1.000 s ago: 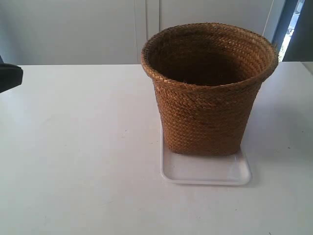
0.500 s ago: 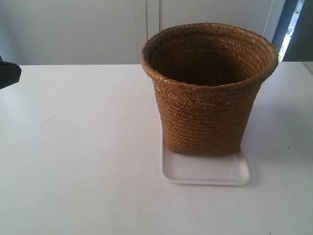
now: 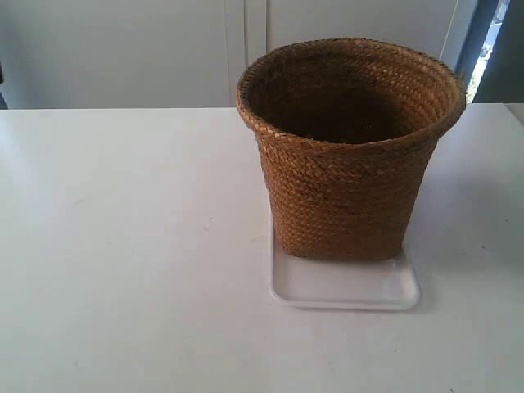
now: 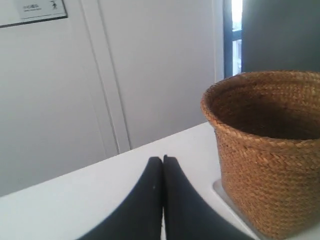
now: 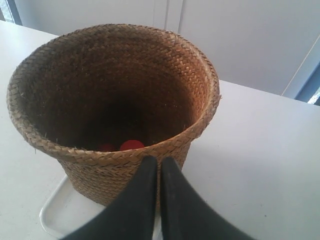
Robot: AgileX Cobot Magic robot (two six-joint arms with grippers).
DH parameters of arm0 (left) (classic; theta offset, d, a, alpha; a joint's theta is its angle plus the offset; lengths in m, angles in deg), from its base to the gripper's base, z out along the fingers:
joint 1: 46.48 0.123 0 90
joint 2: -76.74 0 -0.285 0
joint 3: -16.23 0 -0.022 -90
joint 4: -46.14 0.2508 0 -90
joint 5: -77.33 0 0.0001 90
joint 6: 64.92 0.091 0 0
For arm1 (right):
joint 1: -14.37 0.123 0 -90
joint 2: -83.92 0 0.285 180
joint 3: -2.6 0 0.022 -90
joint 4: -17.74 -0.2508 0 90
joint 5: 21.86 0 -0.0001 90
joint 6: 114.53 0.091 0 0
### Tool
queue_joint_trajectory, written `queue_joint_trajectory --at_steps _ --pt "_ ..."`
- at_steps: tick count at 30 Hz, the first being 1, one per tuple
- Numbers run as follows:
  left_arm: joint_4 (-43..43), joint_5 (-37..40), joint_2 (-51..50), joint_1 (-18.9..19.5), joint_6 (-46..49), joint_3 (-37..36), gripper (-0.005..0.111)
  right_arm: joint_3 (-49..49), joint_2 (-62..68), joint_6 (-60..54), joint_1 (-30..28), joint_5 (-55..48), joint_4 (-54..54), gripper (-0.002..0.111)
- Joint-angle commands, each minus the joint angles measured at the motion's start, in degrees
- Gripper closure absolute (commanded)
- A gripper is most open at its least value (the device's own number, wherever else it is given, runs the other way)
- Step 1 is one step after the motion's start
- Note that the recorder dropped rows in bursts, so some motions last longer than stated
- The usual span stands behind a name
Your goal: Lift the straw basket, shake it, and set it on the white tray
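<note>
The brown straw basket (image 3: 348, 147) stands upright on the white tray (image 3: 344, 286), toward the tray's far side. Only a small dark sliver of an arm shows at the left edge of the exterior view. In the left wrist view my left gripper (image 4: 162, 159) is shut with nothing in it, well off to the side of the straw basket (image 4: 270, 150); a corner of the white tray (image 4: 222, 192) shows under it. My right gripper (image 5: 159, 160) is shut and empty, its tips just outside the straw basket (image 5: 112, 100) near the rim. Red objects (image 5: 131, 145) lie on the dark bottom. The white tray (image 5: 57, 215) peeks out below.
A white table (image 3: 123, 246) carries everything. Behind it runs a pale wall with vertical panel seams (image 3: 246, 49), and a dark blue door frame (image 3: 479, 41) sits at the back right.
The dark arm part at the exterior view's left edge has withdrawn almost out of the frame. The basket and tray have not moved.
</note>
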State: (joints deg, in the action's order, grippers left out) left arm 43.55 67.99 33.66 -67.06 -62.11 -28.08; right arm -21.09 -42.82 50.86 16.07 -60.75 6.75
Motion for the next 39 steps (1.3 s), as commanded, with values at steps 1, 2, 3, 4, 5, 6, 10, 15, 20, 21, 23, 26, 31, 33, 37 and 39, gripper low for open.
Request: queue_joint_trajectory --at_steps 1,2,3,4,5,6,10,15,20,21,23,26,31,33,37,39 --pt "-0.6 -1.4 7.4 5.5 -4.5 -8.2 0.107 -0.3 -0.3 0.1 -0.1 0.4 0.3 0.105" --pt "-0.6 -1.8 9.5 7.1 -4.9 -10.5 0.107 -0.3 -0.3 0.1 -0.1 0.4 0.3 0.105" --pt "-0.6 -1.8 11.8 8.3 -6.0 -12.4 0.107 -0.3 -0.3 0.1 -0.1 0.4 0.3 0.105" --pt "-0.5 -1.6 14.2 9.8 -6.6 -15.1 0.107 -0.3 -0.3 0.1 -0.1 0.4 0.3 0.105" --pt "-0.5 -1.6 16.4 11.1 -6.6 -17.4 0.107 -0.3 -0.3 0.1 -0.1 0.4 0.3 0.105" --pt "-0.4 -1.6 18.1 12.2 -6.7 -19.2 0.107 -0.3 -0.3 0.1 -0.1 0.4 0.3 0.105" --pt "-0.4 -2.5 25.5 17.0 -7.5 -27.6 0.107 -0.3 -0.3 0.1 -0.1 0.4 0.3 0.105" --pt "-0.4 -4.4 31.7 19.7 -7.5 -32.9 0.107 -0.3 -0.3 0.1 -0.1 0.4 0.3 0.105" --pt "-0.4 7.6 35.3 21.9 -7.6 -32.9 0.107 -0.3 -0.3 -0.1 -0.1 0.4 0.3 0.105" --pt "-0.4 7.7 35.3 22.4 -8.5 -32.9 0.107 -0.3 -0.3 -1.3 -0.1 0.4 0.3 0.105" --pt "-0.4 8.0 35.3 23.3 -8.7 -32.9 0.107 -0.3 -0.3 -0.6 -0.1 0.4 0.3 0.105" --pt "-0.4 8.1 35.3 25.1 -8.7 -32.9 0.107 -0.3 -0.3 -0.6 -0.1 0.4 0.3 0.105" --pt "-0.4 7.5 35.3 26.6 -11.2 -32.9 0.107 -0.3 -0.3 -0.6 -0.1 0.4 0.3 0.105" --pt "-0.4 7.6 35.3 26.6 -13.3 -32.9 0.107 -0.3 -0.3 -0.6 -0.1 0.4 0.3 0.105" --pt "-0.4 7.7 35.3 26.6 -13.3 -32.9 0.107 -0.3 -0.3 -0.6 -0.1 0.4 0.3 0.105" --pt "-0.4 7.7 35.3 26.6 -13.3 -32.9 0.107 -0.3 -0.3 -0.6 -0.1 0.4 0.3 0.105"
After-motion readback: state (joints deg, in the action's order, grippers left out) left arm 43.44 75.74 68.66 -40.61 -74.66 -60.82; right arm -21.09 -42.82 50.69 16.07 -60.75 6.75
